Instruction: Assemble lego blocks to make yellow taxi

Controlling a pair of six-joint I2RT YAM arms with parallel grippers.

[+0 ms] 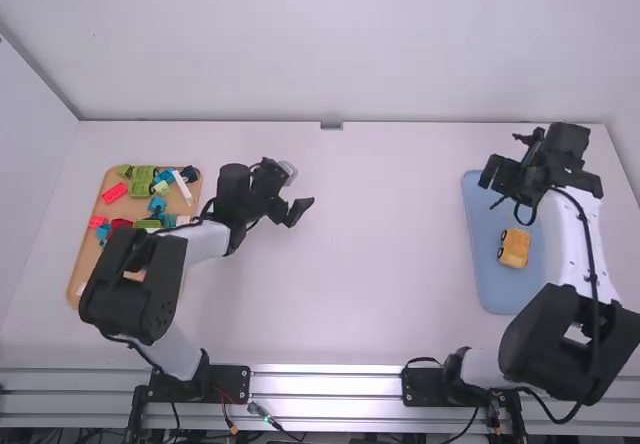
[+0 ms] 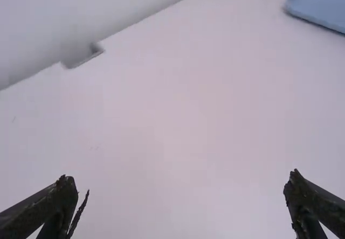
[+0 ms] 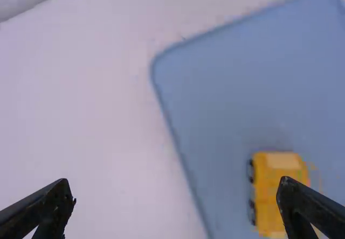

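A yellow taxi (image 1: 514,248) with dark wheels sits on the blue tray (image 1: 492,292). My right gripper (image 1: 500,155) is over the tray's far end, open, farther from the camera than the taxi. My left gripper (image 1: 301,190) hangs open above bare table, right of the block tray. In the left wrist view, nothing lies between the left gripper's (image 2: 180,181) spread fingers. In the right wrist view, the right gripper (image 3: 173,186) has its fingers wide apart; one partly covers the yellow taxi (image 3: 269,201) on the blue tray (image 3: 226,88) from the camera.
An orange-tan tray (image 1: 82,269) on the left holds several loose blocks, among them green blocks (image 1: 142,184), a red block (image 1: 115,193) and a white piece (image 1: 183,187). The left arm crosses over part of it. A wall borders the table's far edge.
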